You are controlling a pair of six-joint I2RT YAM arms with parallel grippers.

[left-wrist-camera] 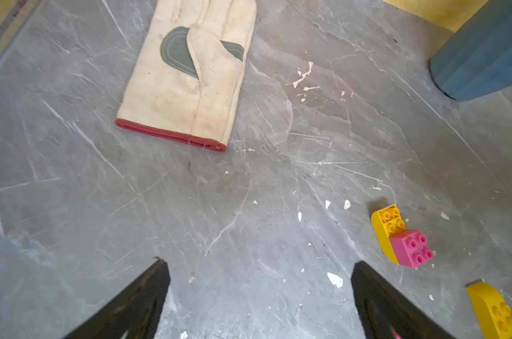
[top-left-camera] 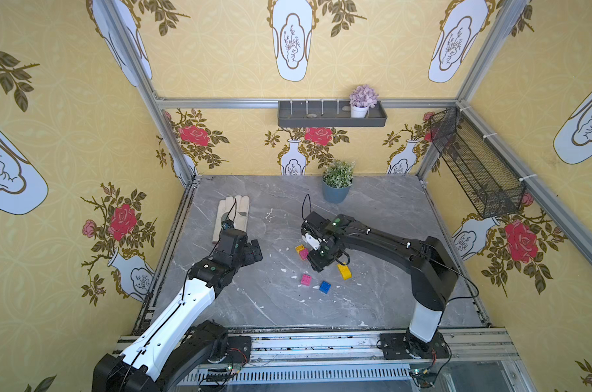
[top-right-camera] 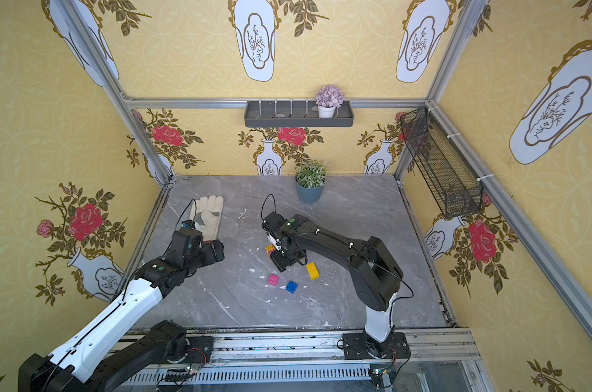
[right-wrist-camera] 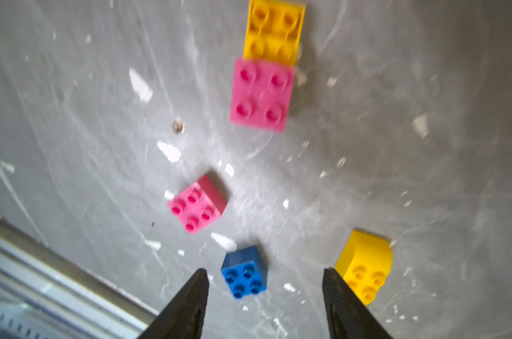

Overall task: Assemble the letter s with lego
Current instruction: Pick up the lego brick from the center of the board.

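Left arm: left fingers (left-wrist-camera: 149,293) spread wide, empty, above grey marble tabletop (left-wrist-camera: 72,176).
Right arm: right fingers (right-wrist-camera: 190,299) parted, gripping nothing.
Joined: yellow oblong studded plastic brick (top-left-camera: 299,248), pink square brick (top-left-camera: 304,254) on one end, mid-tabletop.
Loose, nearer: second pink square brick (top-left-camera: 306,279), blue square brick (top-left-camera: 325,287); second yellow oblong brick (top-left-camera: 344,271) rightmost.

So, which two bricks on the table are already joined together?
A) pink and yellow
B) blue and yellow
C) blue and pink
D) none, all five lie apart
A: a pink brick sits on one end of a yellow brick, while the blue brick lies alone on the table.
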